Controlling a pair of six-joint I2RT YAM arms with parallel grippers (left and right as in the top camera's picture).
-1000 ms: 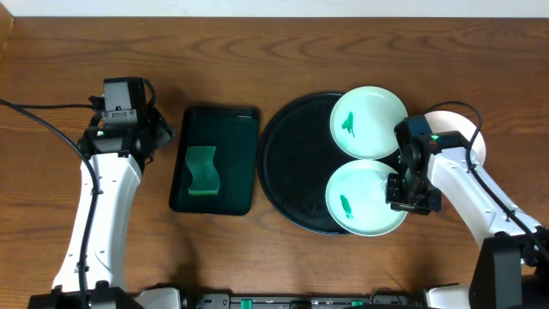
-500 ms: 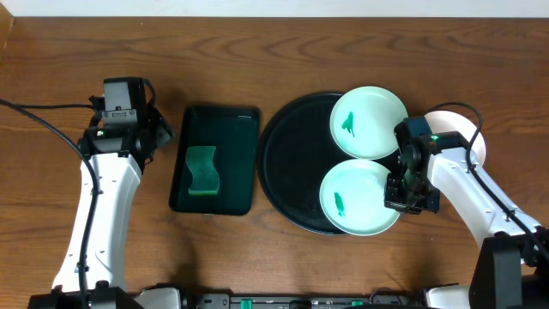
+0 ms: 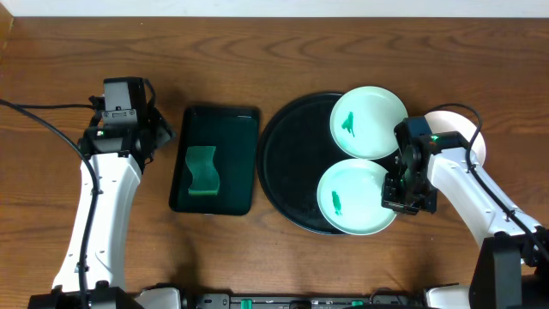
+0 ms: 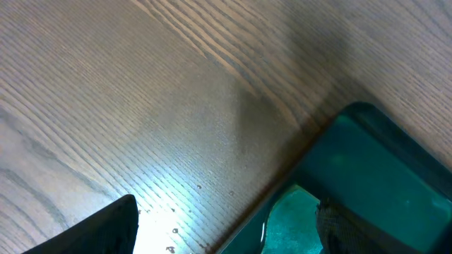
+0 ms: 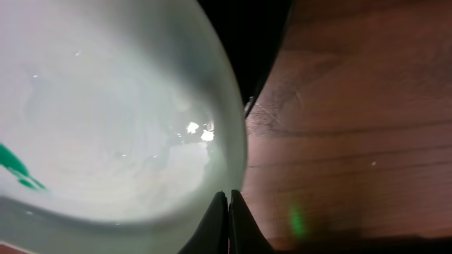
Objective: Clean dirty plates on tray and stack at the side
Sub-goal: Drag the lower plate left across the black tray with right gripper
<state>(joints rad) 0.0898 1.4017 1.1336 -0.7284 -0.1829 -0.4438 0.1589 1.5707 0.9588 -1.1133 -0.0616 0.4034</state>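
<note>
**Right gripper closed at the near plate**

My fingers are pressed together right at this plate's rim, at the lower right of the black tray. I cannot tell if the rim is pinched between them. The plate has a green smear, and so does the second plate just above it. A third plate lies off the tray at the right, partly under my arm. Far left, my left gripper hangs spread wide over the table, beside the green tray holding a sponge.

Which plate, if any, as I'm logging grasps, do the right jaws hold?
Possibly the smeared plate at the tray's near edge: the right jaws are shut right at its rim, but I cannot tell if it is pinched. The other smeared plate, farther back on the tray, and the one beside the tray are not gripped.
</note>
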